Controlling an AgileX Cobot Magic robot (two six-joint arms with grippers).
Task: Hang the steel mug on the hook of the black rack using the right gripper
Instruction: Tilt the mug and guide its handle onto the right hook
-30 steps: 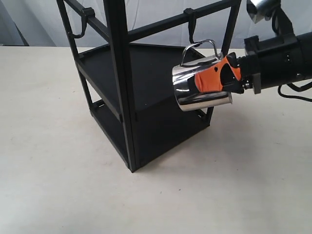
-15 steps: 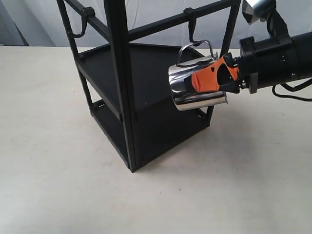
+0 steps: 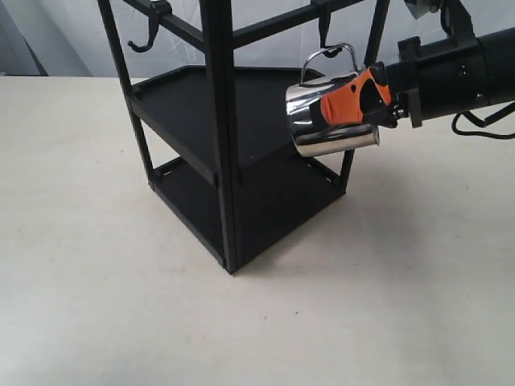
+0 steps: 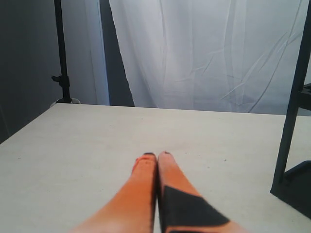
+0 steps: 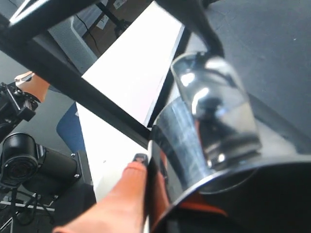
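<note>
Beside one black rack (image 3: pixel 219 137), right gripper (image 3: pixel 354 108) jaws clamp one steel mug (image 3: pixel 326 121).

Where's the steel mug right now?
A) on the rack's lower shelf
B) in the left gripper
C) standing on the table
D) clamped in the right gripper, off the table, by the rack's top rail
D: the right gripper pinches the steel mug in the air beside the black rack, its handle up near the hook.

One steel mug (image 3: pixel 330 121), one black rack (image 3: pixel 221 137) with two shelves, two hooks (image 3: pixel 153 28), two grippers (image 3: pixel 354 108)
</note>
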